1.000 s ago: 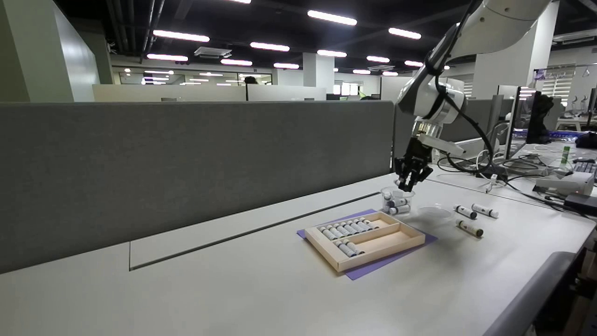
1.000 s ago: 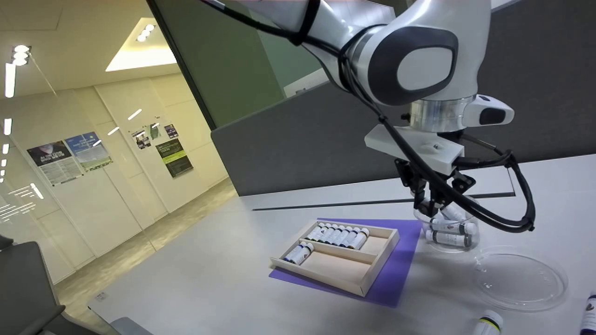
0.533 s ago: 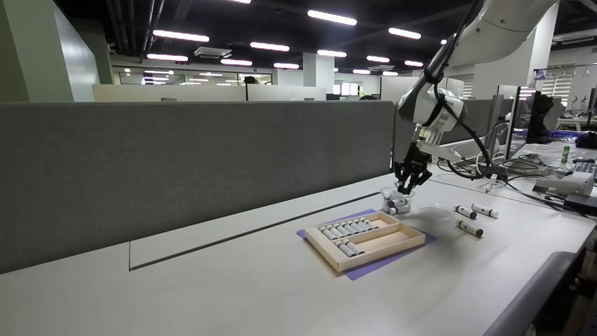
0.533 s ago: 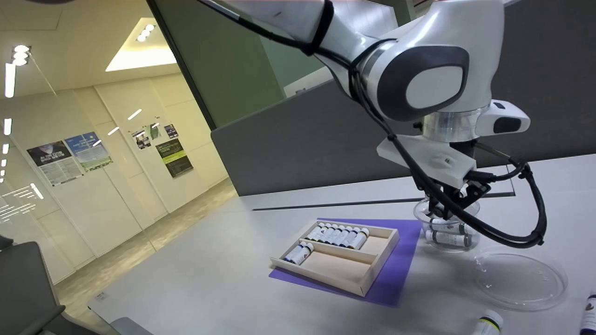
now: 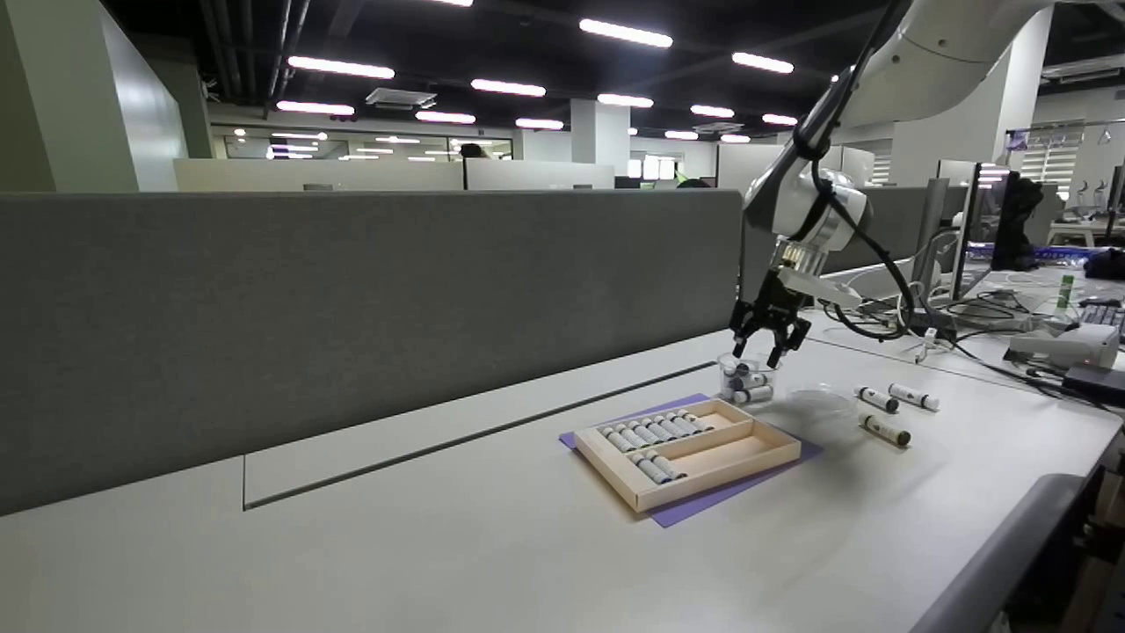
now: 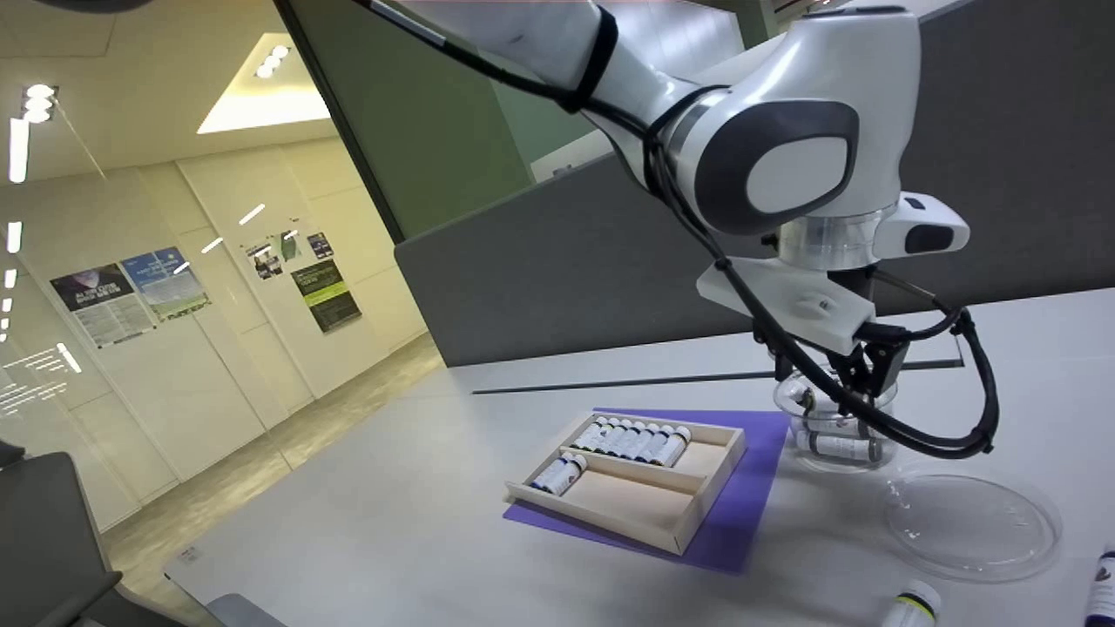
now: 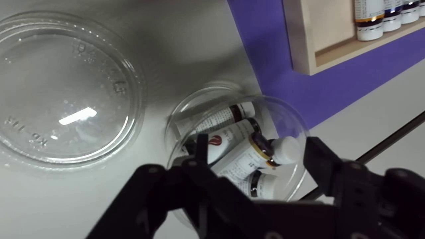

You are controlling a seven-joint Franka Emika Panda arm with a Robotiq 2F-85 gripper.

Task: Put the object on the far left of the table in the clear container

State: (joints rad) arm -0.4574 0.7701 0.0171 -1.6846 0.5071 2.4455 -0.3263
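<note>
A long grey partition [image 5: 369,308] stretches through the room, and over its top I can see a square white pillar [image 5: 598,132] and a dark ceiling [image 5: 536,48] lined with glowing strip lights [image 5: 626,33]. Slatted window blinds [image 5: 1053,165] show farther back. Elsewhere, glossy cream wall panels [image 6: 218,348] catch white streaks of light [image 6: 252,214] and carry posters [image 6: 326,295]. A mottled pale floor [image 6: 348,409] runs along their foot, with a dark grey office chair [image 6: 52,522] near it, and overhead a bright recess [image 6: 270,109] opens in a pale ceiling [image 6: 174,52].
</note>
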